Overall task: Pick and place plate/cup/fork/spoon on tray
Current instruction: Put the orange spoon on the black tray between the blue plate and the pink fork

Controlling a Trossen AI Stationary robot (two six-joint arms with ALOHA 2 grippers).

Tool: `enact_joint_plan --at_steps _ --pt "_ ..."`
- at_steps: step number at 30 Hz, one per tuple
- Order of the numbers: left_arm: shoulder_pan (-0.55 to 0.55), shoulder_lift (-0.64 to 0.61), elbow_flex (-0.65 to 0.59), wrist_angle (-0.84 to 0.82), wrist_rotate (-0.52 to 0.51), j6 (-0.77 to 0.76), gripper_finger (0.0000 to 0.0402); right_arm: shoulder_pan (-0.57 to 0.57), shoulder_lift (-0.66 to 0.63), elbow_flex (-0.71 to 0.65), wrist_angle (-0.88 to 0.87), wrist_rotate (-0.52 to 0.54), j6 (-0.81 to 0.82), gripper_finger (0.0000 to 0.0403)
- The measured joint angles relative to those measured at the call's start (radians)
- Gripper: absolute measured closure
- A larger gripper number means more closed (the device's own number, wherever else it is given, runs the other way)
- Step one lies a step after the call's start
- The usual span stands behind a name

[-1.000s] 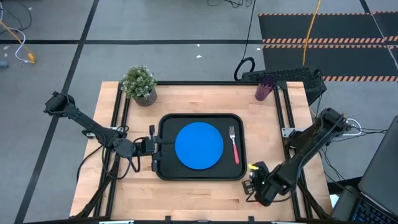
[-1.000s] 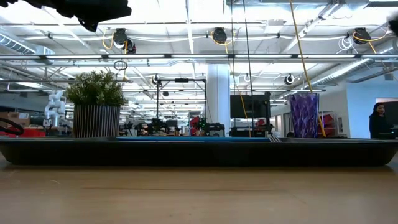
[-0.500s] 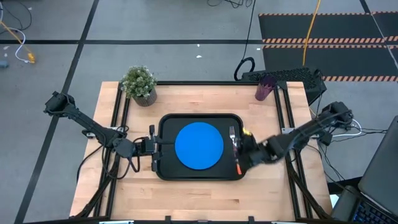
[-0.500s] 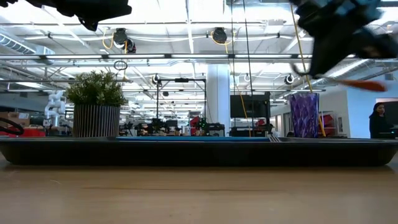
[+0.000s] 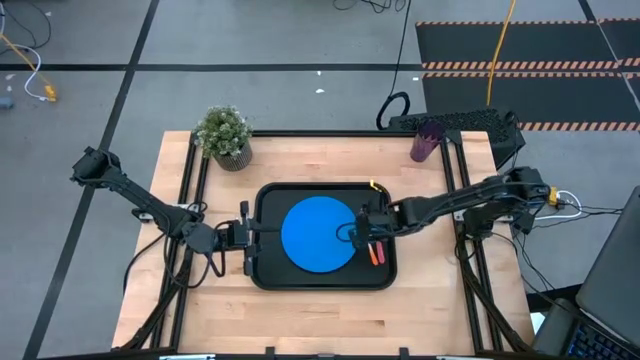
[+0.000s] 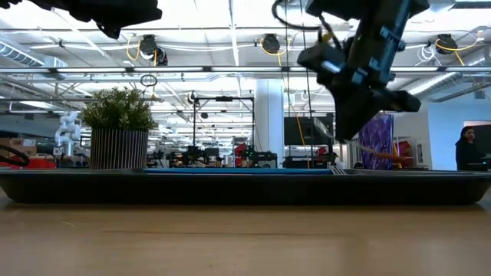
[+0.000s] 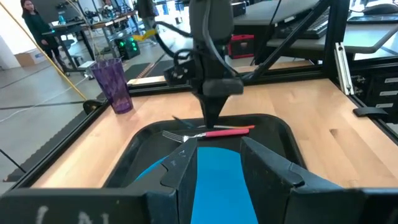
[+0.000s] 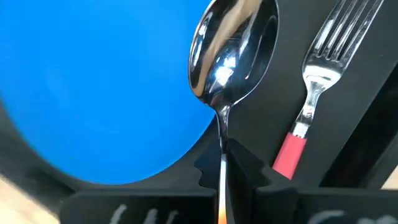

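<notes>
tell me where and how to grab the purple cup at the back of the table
Take the cup around its side wall, about mid-height, coming in level from the tray side. It stands upright near the back right corner, apart from everything else, and it has no handle, so a sideways pinch across the round body looks safest. The right tool would have to set down the spoon first.

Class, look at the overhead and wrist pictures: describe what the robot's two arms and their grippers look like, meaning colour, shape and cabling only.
Both arms are dark, slim and jointed. The left gripper and right gripper each end in two flat black fingers, angular and blade-like. Black cables loop beside the left arm; a yellow cable shows near the right gripper.
</notes>
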Motion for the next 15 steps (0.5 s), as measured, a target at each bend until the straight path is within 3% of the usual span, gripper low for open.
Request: enact_joint_plan --at_steps 15 --pt "0.0 0.0 0.0 -0.006 0.0 -0.007 0.0275 -0.071 0.136 0.001 0.059 -0.035 -0.065 0.0403"
